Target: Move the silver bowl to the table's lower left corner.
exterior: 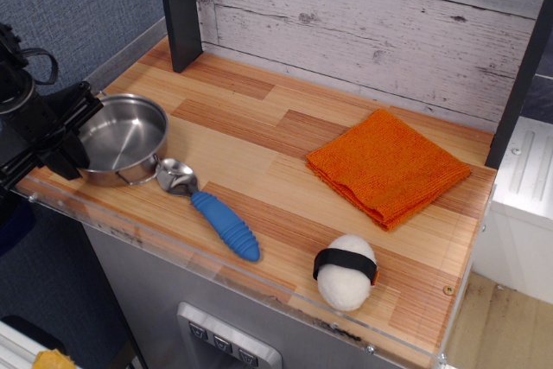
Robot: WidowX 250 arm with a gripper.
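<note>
Silver bowl [123,138] near table [285,136] front-left edge, touching spoon [207,207]

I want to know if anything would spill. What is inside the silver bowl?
The silver bowl shows only its bare shiny inside; nothing lies in it. The black claw covers its left rim, so that edge is hidden. What lies under the bowl cannot be seen.

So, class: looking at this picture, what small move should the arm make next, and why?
Probably open the jaws and back away: the bowl appears to sit on the table at its lower left corner, its handle against the spoon, with the gripper at its left rim.
</note>
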